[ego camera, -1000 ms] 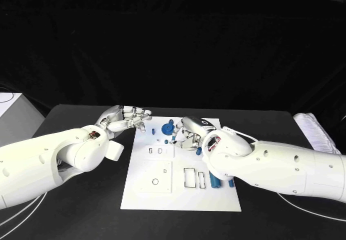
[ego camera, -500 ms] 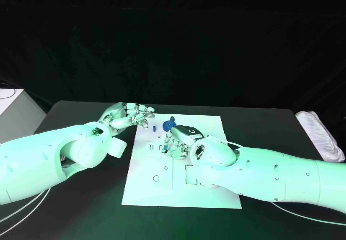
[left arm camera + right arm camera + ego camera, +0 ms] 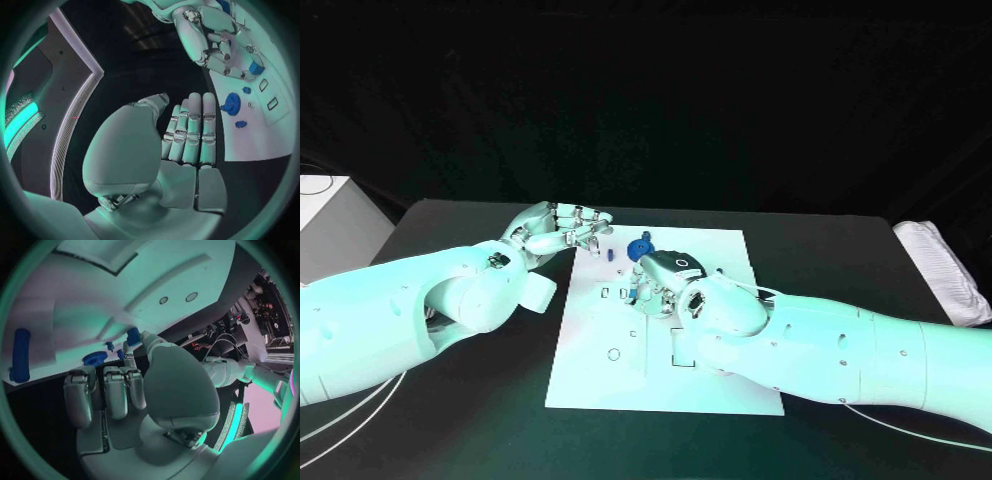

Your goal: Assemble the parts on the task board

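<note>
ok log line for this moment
left hand: open, off board's far-left edge | right hand: over task board, grip unclear | blue round part: on board

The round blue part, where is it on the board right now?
In the head view the round blue part sits near the task board's far edge, between the left hand and the right hand.

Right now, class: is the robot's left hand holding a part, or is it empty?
Empty. In the left wrist view the left hand has straight fingers lying side by side, nothing between them, and the blue parts lie apart on the task board.
</note>
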Robot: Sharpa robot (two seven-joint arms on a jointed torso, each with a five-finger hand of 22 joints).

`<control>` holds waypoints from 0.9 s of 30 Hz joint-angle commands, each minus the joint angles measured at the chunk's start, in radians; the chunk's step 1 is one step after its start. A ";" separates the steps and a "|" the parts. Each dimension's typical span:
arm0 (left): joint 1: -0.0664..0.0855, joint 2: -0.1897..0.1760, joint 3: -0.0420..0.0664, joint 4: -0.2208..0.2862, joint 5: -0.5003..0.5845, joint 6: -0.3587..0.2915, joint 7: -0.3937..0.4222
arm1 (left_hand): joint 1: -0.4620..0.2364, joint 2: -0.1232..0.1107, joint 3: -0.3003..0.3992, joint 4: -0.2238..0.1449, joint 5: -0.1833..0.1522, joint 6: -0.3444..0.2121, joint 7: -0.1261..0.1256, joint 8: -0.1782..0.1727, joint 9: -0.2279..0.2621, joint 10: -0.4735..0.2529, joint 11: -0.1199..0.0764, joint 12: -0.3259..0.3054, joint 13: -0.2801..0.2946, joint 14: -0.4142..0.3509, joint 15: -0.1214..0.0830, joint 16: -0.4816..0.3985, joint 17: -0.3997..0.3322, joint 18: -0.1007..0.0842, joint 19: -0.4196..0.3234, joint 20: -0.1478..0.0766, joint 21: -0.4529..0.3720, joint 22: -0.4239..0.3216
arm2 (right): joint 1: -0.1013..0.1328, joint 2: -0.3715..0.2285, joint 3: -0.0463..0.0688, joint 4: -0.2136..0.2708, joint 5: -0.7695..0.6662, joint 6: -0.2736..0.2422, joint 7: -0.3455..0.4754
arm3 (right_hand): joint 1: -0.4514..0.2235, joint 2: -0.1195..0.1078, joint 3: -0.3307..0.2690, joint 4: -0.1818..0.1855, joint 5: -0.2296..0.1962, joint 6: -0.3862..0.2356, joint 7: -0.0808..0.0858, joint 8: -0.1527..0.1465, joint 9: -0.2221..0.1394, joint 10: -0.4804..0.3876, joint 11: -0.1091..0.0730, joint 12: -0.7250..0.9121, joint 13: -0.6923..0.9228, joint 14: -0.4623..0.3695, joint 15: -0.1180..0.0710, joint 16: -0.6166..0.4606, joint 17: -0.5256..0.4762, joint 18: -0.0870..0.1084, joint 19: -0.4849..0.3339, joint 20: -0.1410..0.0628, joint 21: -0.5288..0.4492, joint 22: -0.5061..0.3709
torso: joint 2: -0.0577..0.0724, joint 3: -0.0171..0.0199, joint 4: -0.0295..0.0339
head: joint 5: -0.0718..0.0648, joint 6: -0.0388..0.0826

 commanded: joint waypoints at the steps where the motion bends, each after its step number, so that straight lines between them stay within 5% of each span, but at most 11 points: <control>1: 0.001 0.002 0.001 0.000 0.004 0.018 0.003 | -0.013 0.000 0.002 0.003 -0.007 0.005 -0.001 0.006 0.001 0.008 0.000 0.005 0.001 0.001 -0.005 0.007 0.001 0.014 -0.005 0.001 0.006 0.001 | -0.001 0.003 0.000 -0.005 -0.055 0.001 0.002 | -0.009 0.004 0.002 0.002 0.006 0.010 -0.011 0.004 -0.003 0.106 -0.005 0.006 0.263 0.106 -0.006 0.004 0.263 -0.014 0.105 -0.006 0.002 0.263 | -0.001 -0.0003 -0.0003 | 0.001 -0.002; 27: 0.000 0.004 0.001 -0.006 0.002 0.019 0.003 | -0.014 -0.001 0.003 0.004 -0.007 0.005 -0.001 0.006 0.001 0.008 -0.001 0.005 0.001 0.001 -0.005 0.008 0.001 0.014 -0.006 0.001 0.007 0.001 | -0.012 0.029 -0.002 -0.054 -0.091 -0.034 0.035 | -0.013 -0.010 0.013 -0.007 0.007 -0.013 -0.003 -0.001 -0.006 0.106 0.002 0.006 0.263 0.106 -0.001 0.004 0.263 -0.014 0.105 -0.003 0.002 0.263 | 0.000 -0.0003 0.0002 | 0.004 0.004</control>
